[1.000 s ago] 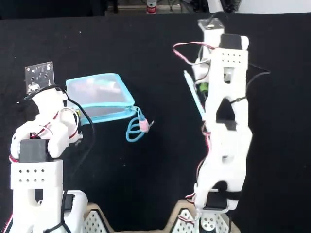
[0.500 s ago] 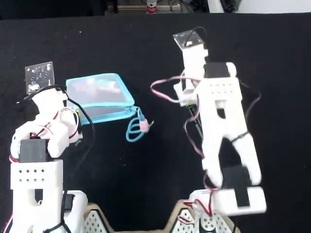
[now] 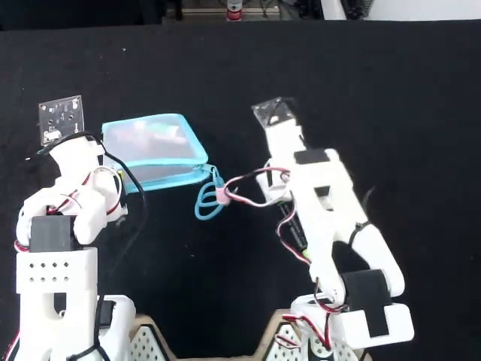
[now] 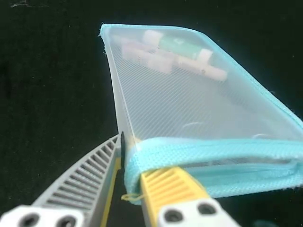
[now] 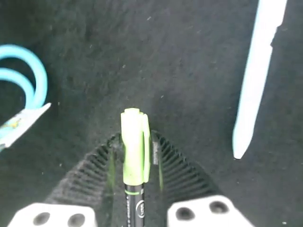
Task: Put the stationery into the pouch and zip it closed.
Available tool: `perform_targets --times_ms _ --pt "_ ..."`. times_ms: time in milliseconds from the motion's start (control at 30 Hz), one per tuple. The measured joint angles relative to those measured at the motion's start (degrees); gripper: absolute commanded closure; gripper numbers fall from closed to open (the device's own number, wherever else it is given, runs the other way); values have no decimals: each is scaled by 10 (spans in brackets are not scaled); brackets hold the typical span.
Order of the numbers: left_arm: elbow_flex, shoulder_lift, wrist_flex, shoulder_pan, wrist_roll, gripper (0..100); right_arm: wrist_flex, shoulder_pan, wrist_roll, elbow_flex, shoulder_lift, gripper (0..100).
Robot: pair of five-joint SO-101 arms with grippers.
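Note:
A see-through mesh pouch (image 3: 154,147) with teal edging lies at the left of the black table, holding several small stationery pieces (image 4: 175,52). My left gripper (image 4: 131,161) is shut on the pouch's near corner (image 3: 124,186). A teal cord loop (image 3: 206,203) with a pink tab (image 3: 223,195) trails from the pouch's zipper end. My right arm (image 3: 323,203) stands just right of that loop. My right gripper (image 5: 134,142) is shut on a black pen with a green cap (image 5: 134,123), held low over the table. The loop (image 5: 29,80) lies off to one side of it.
A light blue pen (image 5: 258,75) lies loose on the table beside the right gripper. The table is a black cloth (image 3: 421,113) with open room at the back and far right. Both arm bases stand at the front edge (image 3: 210,342).
My right arm has swung from the back right toward the front and left, ending close to the pouch's cord loop. The left arm and pouch have not moved.

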Motion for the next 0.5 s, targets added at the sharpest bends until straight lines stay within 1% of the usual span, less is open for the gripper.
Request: perform_targets --times_ms 67,200,300,500 --pt "0 0 0 0 0 971 4 -11 17 1 0 877" --pt "0 0 0 0 0 971 52 -31 46 2 -1 875" --pt "0 0 0 0 0 971 74 -33 51 2 -1 875" --pt "0 0 0 0 0 971 79 -34 52 2 -1 875"
